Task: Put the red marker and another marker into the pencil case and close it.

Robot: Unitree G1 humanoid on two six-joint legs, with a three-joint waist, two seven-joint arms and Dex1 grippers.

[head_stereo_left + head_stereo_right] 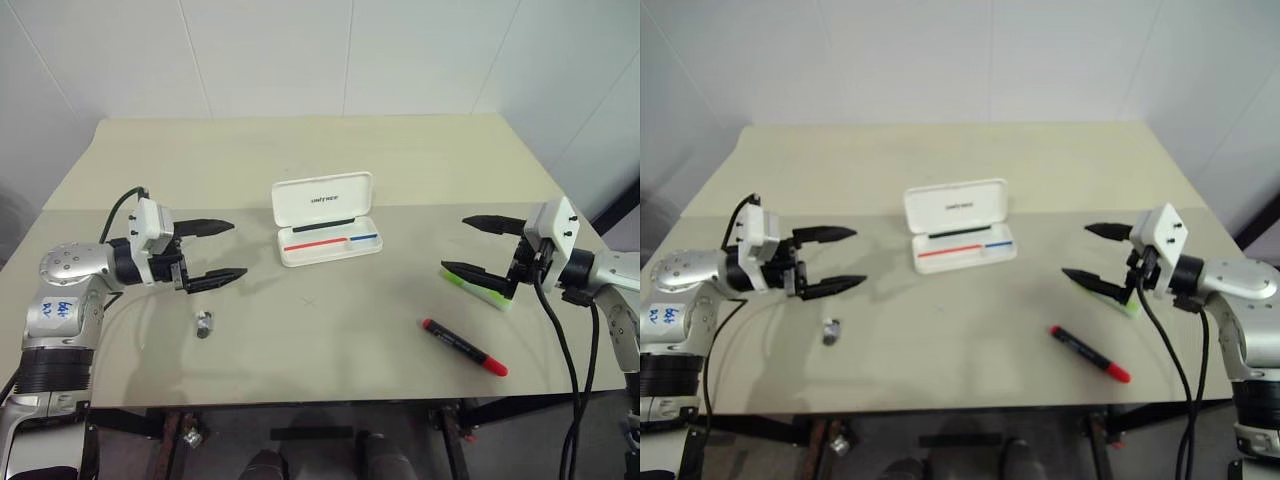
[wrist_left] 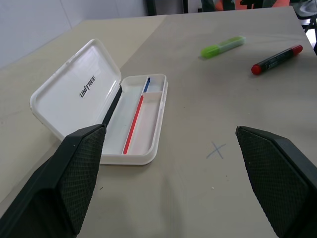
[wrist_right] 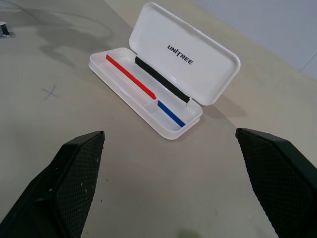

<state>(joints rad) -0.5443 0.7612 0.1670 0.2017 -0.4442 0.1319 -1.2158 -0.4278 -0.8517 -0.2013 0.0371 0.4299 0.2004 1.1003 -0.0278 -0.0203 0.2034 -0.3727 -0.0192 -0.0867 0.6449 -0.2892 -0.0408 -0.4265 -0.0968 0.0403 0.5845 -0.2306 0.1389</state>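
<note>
Lying open at the table's (image 1: pixel 330 150) centre, the pencil case (image 1: pixel 327 218) has its lid up. At four o'clock from it rests the red marker (image 1: pixel 465 348); the green highlighter (image 1: pixel 483 291) lies at three o'clock, under the right gripper (image 1: pixel 475 245). Both it and the left gripper (image 1: pixel 222 250) hover spread wide, empty.

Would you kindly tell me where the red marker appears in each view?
Left eye view: red marker, lower right, on the table.
Right eye view: lower right.
Left wrist view: upper right, beside the green highlighter.
Right wrist view: not in it.
Shared landmark: the open pencil case.
</note>
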